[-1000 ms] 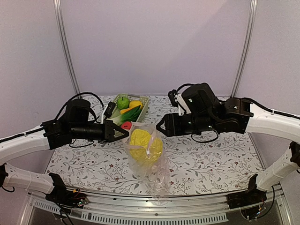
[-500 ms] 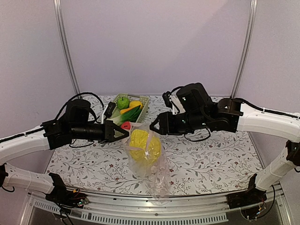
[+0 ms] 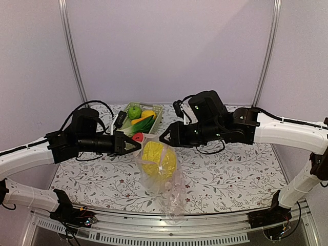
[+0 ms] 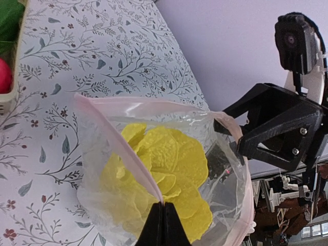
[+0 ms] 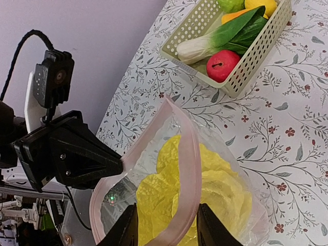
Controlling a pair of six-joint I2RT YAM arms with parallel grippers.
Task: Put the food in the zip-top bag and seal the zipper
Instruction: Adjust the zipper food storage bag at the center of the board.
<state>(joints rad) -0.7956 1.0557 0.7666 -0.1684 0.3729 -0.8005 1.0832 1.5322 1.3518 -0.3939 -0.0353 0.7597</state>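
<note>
From above: the zip-top bag (image 3: 170, 188) hangs over the table's (image 3: 230, 174) middle, cabbage (image 3: 158, 158) inside. Left wrist: left gripper (image 4: 164, 225) clamped tight on the zipper (image 4: 123, 148). Right wrist: right gripper (image 5: 166, 230) half-open, straddling the zipper, not pinching.

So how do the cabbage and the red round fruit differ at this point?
The cabbage is yellow and leafy; the red round fruit is smooth and red. The cabbage is clearly the larger of the two. The cabbage is already inside the clear bag, while the red round fruit lies in the lattice basket. Both are toy foods.
</note>
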